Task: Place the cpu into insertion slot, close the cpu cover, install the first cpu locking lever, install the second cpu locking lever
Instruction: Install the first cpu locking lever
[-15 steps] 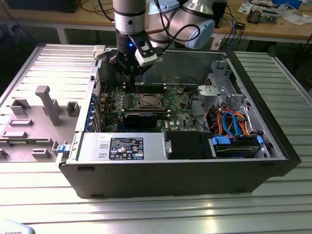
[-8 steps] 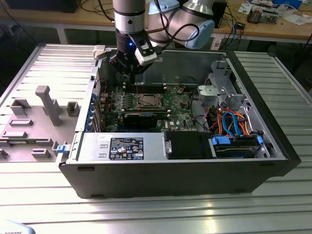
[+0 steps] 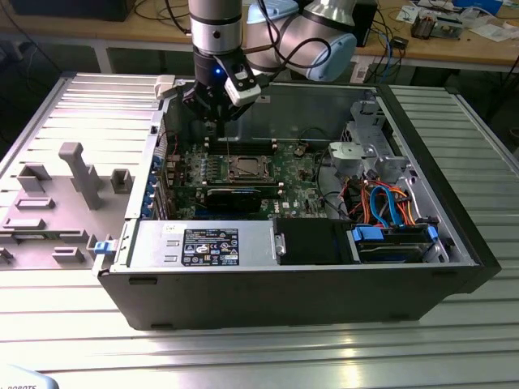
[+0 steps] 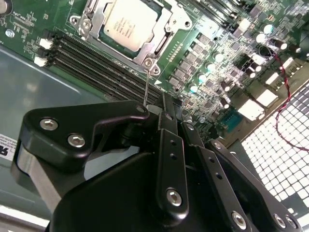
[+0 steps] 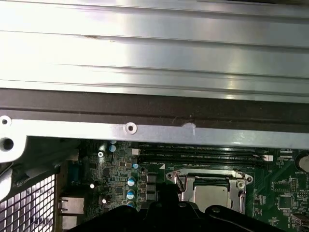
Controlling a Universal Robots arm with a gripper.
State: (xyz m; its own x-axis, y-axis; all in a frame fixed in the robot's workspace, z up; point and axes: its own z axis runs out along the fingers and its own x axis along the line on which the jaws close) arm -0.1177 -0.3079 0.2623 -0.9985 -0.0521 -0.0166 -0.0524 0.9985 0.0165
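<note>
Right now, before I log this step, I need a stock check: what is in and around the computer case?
cpu: one, dull silver, seated in the insertion slot.
insertion slot: one, silver-rimmed, on the green board.
cpu cover: one, silver, lying around the cpu.
memory slots: several, black, beside the insertion slot.
graphics card: one, black, on the board.
labelled metal box: one, silver, along the case's near wall.
cables: several, blue and orange, exterior view's right.
computer case: one, black, on the table.
fixture tray: one, grey, exterior view's left.
table: one, silver, slatted.
gripper: one, black, above the board.
</note>
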